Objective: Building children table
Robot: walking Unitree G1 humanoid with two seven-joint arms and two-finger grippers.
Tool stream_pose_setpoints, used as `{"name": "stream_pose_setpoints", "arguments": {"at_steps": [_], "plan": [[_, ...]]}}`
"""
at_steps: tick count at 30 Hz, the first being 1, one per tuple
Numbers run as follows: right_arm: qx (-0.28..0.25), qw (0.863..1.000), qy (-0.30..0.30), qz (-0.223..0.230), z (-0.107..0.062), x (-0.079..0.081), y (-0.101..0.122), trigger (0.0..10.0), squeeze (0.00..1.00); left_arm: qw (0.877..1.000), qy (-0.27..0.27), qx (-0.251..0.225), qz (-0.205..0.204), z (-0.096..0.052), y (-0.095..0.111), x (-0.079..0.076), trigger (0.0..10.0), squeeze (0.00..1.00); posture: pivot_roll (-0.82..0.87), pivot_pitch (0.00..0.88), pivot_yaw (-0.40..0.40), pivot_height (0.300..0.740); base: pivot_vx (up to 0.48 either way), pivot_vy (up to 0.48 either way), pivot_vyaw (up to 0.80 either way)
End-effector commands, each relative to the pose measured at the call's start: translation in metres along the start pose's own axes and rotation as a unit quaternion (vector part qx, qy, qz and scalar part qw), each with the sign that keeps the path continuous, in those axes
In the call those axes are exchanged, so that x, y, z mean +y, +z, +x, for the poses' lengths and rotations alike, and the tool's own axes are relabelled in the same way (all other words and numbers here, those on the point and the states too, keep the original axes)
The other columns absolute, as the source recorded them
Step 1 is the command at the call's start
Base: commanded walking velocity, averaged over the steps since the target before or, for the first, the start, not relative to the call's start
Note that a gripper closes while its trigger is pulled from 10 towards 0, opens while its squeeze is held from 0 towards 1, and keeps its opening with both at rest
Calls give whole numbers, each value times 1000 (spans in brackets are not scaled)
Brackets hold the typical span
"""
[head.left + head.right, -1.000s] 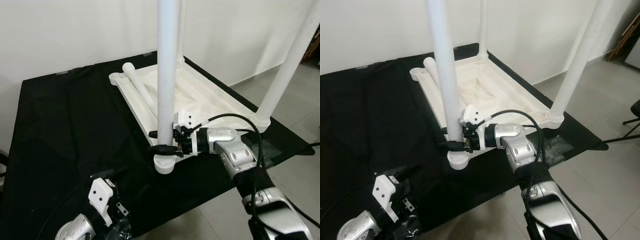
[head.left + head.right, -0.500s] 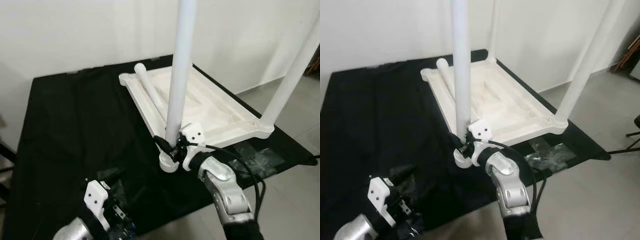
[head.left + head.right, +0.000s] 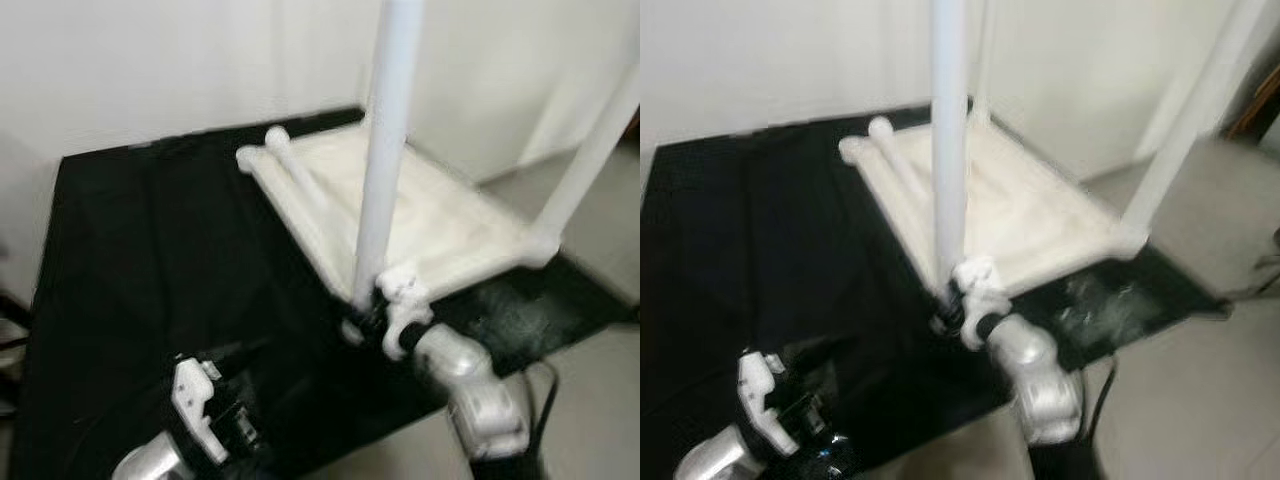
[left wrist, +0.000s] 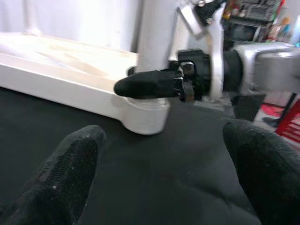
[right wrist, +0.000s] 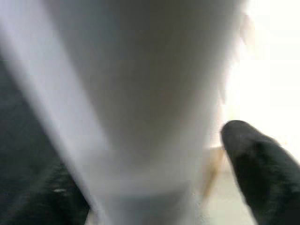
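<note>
A white children's table (image 3: 450,225) lies upside down on a black cloth (image 3: 150,250). Its near corner leg (image 3: 385,150) stands upright. My right gripper (image 3: 368,312) is shut on that leg just above its socket; the leg (image 5: 140,93) sits between the fingers (image 5: 258,154) in the right wrist view. A second upright leg (image 3: 592,160) stands at the right corner. A loose leg (image 3: 300,190) lies along the table's left rim. My left gripper (image 4: 164,173) hovers low over the cloth, open and holding nothing, and faces the right gripper (image 4: 150,85).
A white wall (image 3: 150,60) stands behind the cloth. Grey tiled floor (image 3: 600,400) lies to the right and at the front. A clear plastic bag (image 3: 1100,305) lies on the cloth near the table's front right corner. Both eye views are blurred.
The whole picture has shifted and blurred, so the camera has moved. My right gripper stays shut on the near leg. My left gripper stays low at the front left.
</note>
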State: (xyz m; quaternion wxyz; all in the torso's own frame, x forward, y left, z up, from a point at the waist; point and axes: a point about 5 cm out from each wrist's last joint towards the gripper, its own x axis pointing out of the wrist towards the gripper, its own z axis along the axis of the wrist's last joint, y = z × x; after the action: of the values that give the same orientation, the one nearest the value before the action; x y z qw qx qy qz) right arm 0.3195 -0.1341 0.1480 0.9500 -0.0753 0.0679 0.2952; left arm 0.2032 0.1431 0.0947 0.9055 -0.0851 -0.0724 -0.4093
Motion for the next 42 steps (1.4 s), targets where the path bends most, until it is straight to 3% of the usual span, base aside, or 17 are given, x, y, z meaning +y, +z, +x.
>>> {"name": "stream_pose_setpoints", "arguments": {"at_steps": [1, 2, 5, 8, 15, 16, 17, 18, 28, 32, 33, 34, 36, 38, 40, 41, 42], "plan": [[-23, 999, 37, 1, 2, -6, 8, 10000, 827, 1000, -3, 2, -10, -2, -2, -1, 10000, 0, -44, 95, -24, 740, 0, 0, 0], [-40, 997, 65, -12, 2, -15, 19, 10000, 0, 1000, -4, 0, -15, -1, -2, -1, 10000, 0, -38, 86, -30, 740, 0, 0, 0], [-48, 995, 88, -24, 2, -22, 26, 10000, 0, 1000, -5, -2, -19, -1, -2, -1, 10000, 0, -34, 84, -32, 740, 0, 0, 0], [-41, 979, 190, -66, 5, -33, 41, 10000, 0, 999, -5, -9, -31, -1, -3, 0, 10000, 0, -29, 78, -35, 740, 0, 0, 0], [-21, 957, 283, -57, 17, -31, 45, 10000, 0, 999, 2, -15, -38, -2, -3, 2, 10000, 0, -22, 76, -37, 740, 0, 0, 0], [-20, 953, 296, -53, 17, -32, 44, 2196, 0, 999, 3, -16, -38, -2, -3, 2, 10000, 0, -14, 76, -37, 740, 0, 0, 0], [-20, 953, 296, -53, 17, -32, 44, 2196, 0, 999, 3, -16, -38, -2, -3, 2, 10000, 0, -14, 76, -37, 740, 0, 0, 0], [-15, 951, 304, -50, 18, -34, 42, 0, 0, 999, 3, -16, -38, -2, -3, 2, 10000, 0, -13, 77, -38, 740, 0, 0, 0], [-3, 956, 289, -40, 14, -45, 33, 0, 0, 999, 6, -18, -42, -3, -3, 1, 10000, 0, -41, 91, -44, 740, 0, 0, 0], [3, 974, 225, -34, 9, -42, 14, 0, 0, 999, 7, -18, -46, -3, -4, 1, 10000, 0, -67, 102, -46, 740, 0, 0, 0], [11, 989, 146, -20, 10, -27, -7, 0, 0, 999, 7, -17, -48, -4, -4, 2, 10000, 0, -69, 109, -41, 740, 0, 0, 0], [11, 989, 146, -20, 10, -27, -7, 0, 0, 999, 7, -17, -48, -4, -4, 2, 10000, 0, -69, 109, -41, 740, 0, 0, 0], [18, 997, -68, 40, 6, -1, -36, 0, 0, 999, 8, -15, -49, -7, -3, 4, 10000, 0, -76, 116, -27, 740, 0, 0, 0], [18, 997, -68, 40, 6, -1, -36, 0, 0, 999, 8, -15, -49, -7, -3, 4, 10000, 0, -76, 116, -27, 740, 0, 0, 0], [38, 992, -104, 54, 0, 25, -52, 0, 0, 999, 6, -13, -50, -7, -3, 4, 10000, 0, -78, 124, -15, 740, 0, 0, 0], [51, 991, -99, 70, -1, 50, -64, 0, 0, 999, 3, -10, -50, -6, -3, 6, 10000, 0, -87, 124, 1, 740, 0, 0, 0], [51, 991, -99, 70, -1, 50, -64, 0, 0, 999, 3, -10, -50, -6, -3, 6, 10000, 0, -87, 124, 1, 740, 0, 0, 0]]}}
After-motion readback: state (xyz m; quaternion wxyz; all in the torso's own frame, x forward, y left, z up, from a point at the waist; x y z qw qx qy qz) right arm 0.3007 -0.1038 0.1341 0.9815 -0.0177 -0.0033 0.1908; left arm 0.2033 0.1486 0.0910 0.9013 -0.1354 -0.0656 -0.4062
